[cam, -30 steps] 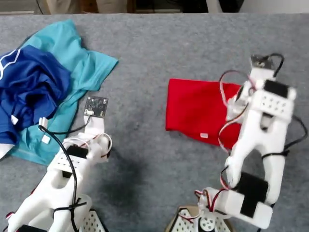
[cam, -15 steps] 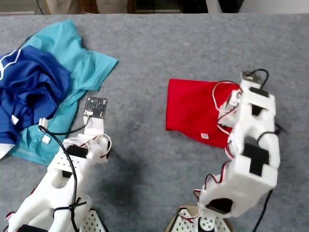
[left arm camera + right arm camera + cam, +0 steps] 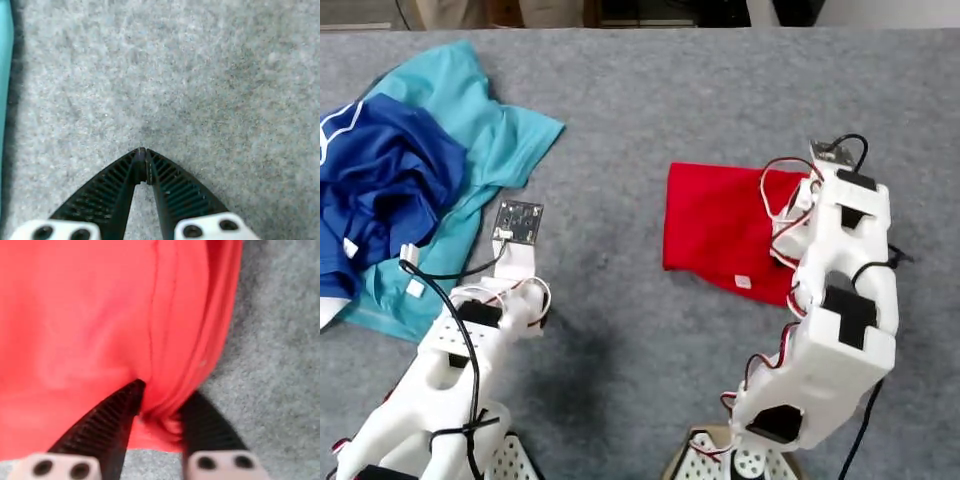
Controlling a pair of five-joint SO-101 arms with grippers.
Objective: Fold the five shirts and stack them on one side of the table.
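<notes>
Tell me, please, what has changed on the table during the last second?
The right arm came down and stretched forward over the right edge of the red shirt; the right gripper is now closing on a fold of that edge. The red shirt itself, the blue shirt, the teal shirt and the shut left gripper over the bare table stayed as they were.

The white right arm (image 3: 840,300) is the only thing I've seen shift. A second back it stood tall, its upper part leaning off to the right of the folded red cloth shirt (image 3: 720,230). Then it tipped forward and dropped. Since then its wrist end has crept a shade farther across the grey desk (image 3: 650,120), and the arm's body now lies low along the shirt's right edge.
</notes>
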